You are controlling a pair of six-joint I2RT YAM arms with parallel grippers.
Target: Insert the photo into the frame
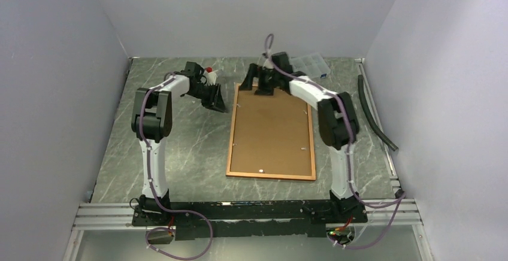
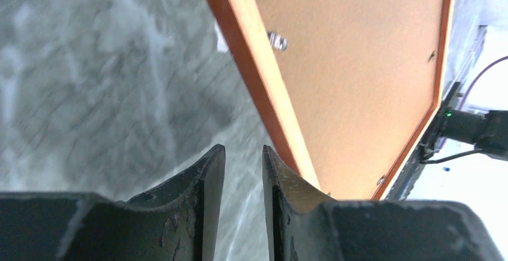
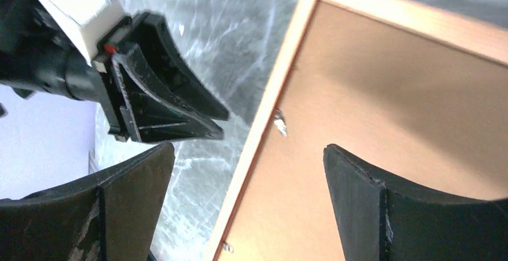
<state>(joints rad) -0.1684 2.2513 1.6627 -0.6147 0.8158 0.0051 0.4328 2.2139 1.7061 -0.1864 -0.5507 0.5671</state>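
Note:
The frame (image 1: pixel 271 174) lies face down mid-table, its thin reddish-brown border around the brown backing board (image 1: pixel 272 132). The photo is not in view. My right gripper (image 1: pixel 263 85) is wide open and empty above the frame's far left corner; in the right wrist view (image 3: pixel 248 147) its jaws span the frame's left edge (image 3: pixel 281 87) and the board (image 3: pixel 389 93). My left gripper (image 1: pixel 217 102) hovers over the table just left of that corner. In the left wrist view (image 2: pixel 244 150) its jaws stand narrowly apart with nothing between them, beside the frame's border (image 2: pixel 251 63).
A small clear compartment box (image 1: pixel 311 64) sits at the back right. A black hose (image 1: pixel 374 114) lies along the right wall. A small white piece with a red dot is part of my left gripper's wrist. Metal clips (image 2: pixel 277 41) line the frame's back.

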